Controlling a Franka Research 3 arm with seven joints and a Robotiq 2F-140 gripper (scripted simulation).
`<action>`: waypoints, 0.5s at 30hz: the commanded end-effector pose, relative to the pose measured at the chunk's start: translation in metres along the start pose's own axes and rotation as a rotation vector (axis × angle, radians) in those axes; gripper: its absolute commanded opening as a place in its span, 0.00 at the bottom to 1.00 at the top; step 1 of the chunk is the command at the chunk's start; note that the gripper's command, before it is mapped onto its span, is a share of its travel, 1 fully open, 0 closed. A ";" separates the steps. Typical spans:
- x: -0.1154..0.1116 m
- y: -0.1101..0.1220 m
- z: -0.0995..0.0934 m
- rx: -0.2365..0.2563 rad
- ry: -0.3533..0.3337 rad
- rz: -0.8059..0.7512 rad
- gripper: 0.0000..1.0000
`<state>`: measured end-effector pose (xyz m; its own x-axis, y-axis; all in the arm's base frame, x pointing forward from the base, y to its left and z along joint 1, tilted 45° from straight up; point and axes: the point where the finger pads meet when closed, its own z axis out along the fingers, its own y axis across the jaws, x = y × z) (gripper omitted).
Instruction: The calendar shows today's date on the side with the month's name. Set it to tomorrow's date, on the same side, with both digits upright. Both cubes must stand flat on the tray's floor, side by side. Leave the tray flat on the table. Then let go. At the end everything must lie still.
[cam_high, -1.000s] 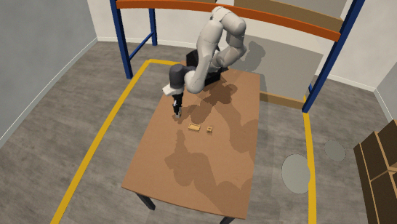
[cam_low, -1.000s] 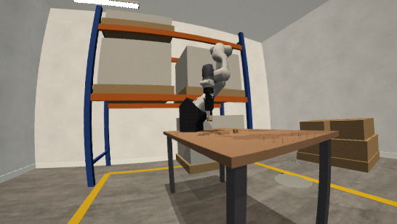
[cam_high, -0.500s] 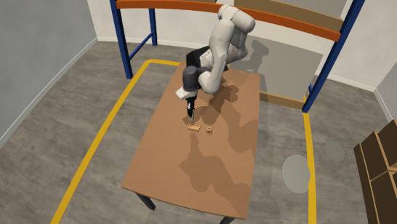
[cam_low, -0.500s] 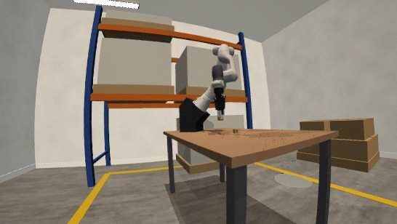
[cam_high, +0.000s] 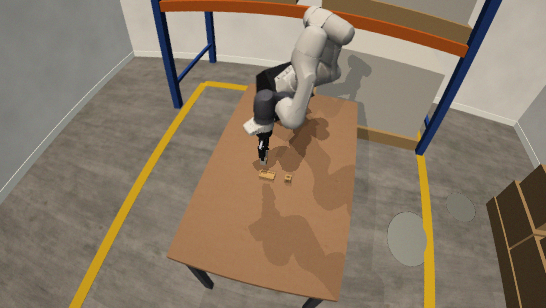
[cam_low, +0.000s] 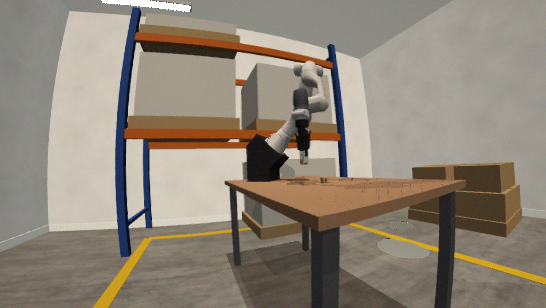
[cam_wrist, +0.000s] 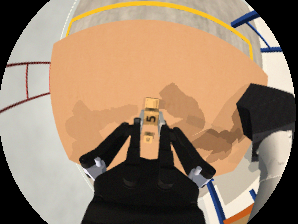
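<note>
Calendar tray (cam_high: 267, 176) (cam_low: 307, 183) (cam_wrist: 151, 102) below hand (cam_high: 263, 160) (cam_low: 304, 160) (cam_wrist: 151, 115); "5" cube (cam_wrist: 151, 119) pinched between fingertips.

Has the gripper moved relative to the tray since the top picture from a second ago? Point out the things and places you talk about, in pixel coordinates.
Yes, the gripper (cam_high: 263, 161) (cam_low: 304, 162) (cam_wrist: 151, 115) has moved rightward in the top view, nearer the tray (cam_high: 267, 177).
</note>
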<state>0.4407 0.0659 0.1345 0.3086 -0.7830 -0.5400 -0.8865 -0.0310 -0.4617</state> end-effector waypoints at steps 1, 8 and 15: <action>0.000 0.000 0.003 0.000 0.001 0.019 0.17; 0.000 0.001 0.013 0.000 0.001 0.019 0.17; 0.000 0.001 0.034 0.000 0.001 0.019 0.17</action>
<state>0.4435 0.0875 0.1160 0.2858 -0.7755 -0.5629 -0.9014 -0.0183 -0.4326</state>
